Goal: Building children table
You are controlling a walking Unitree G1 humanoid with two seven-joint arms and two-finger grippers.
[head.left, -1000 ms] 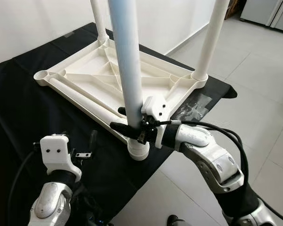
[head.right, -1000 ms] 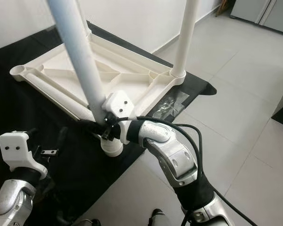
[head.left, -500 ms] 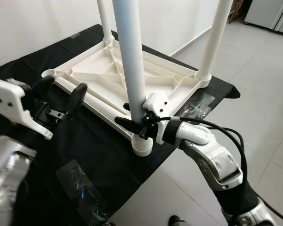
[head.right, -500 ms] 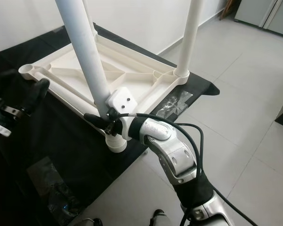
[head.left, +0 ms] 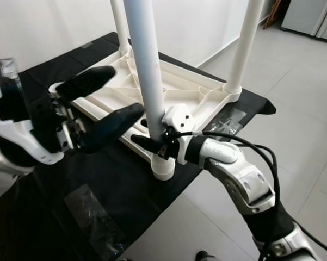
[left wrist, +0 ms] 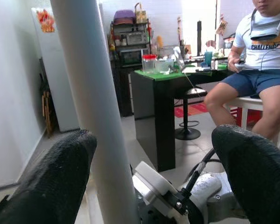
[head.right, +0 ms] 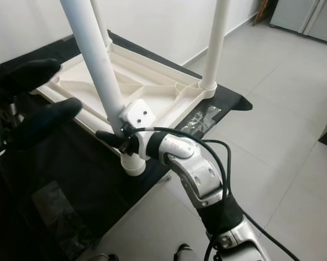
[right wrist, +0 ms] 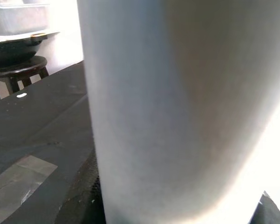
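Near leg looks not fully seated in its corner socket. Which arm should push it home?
Right, probably. The right gripper is shut on the near leg just above the socket. The left gripper is open beside the leg, not touching it; it could steady higher up.

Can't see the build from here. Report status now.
Right gripper clamped on near table leg, just above its socket. Left gripper open, raised beside that leg. Tabletop upside down on black cloth. Nothing blocking.
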